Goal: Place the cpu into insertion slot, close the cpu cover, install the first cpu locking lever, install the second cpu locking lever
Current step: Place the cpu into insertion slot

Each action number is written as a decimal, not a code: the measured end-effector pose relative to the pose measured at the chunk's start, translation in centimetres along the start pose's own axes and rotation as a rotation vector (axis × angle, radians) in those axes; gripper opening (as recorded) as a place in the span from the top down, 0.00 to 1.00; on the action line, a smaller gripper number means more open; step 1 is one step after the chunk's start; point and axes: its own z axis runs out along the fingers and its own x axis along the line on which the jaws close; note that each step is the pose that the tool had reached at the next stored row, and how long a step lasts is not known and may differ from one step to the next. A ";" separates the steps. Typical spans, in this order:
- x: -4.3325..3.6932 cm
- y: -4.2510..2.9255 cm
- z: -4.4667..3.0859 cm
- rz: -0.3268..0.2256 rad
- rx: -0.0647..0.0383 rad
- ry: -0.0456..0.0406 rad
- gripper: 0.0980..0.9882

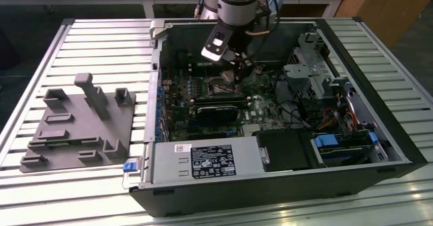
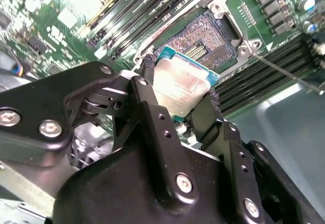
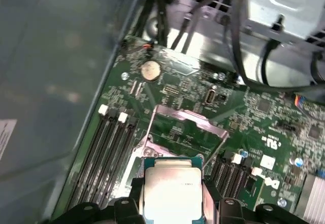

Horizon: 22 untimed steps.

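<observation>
here, the jaws pinch the cpu (image 2: pixel 180 89) by its edges above the insertion slot (image 2: pixel 210 36), whose cpu cover (image 3: pixel 189 116) stands raised so the contacts lie bare.

The gripper's (image 3: pixel 173 202) jaws clamp the cpu (image 3: pixel 171 186) by two opposite edges, its metal top facing the camera. Just beyond it, mid-frame, the cover (image 3: pixel 189 117) stands raised off the green motherboard (image 3: pixel 264 109), with memory slots (image 3: pixel 109 148) alongside.
</observation>
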 end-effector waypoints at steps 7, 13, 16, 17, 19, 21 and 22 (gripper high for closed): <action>0.00 -0.02 0.24 0.128 -0.002 -0.0103 0.50; -0.01 -0.04 0.47 0.236 -0.004 -0.0191 0.50; 0.05 -0.20 0.55 0.262 -0.005 -0.0210 0.50; 0.08 -0.31 0.56 0.264 -0.005 -0.0208 0.50; 0.18 -0.52 0.61 0.264 -0.005 -0.0202 0.50; 0.27 -0.74 0.68 0.264 -0.007 -0.0198 0.50; 0.32 -0.85 0.73 0.264 -0.008 -0.0197 0.50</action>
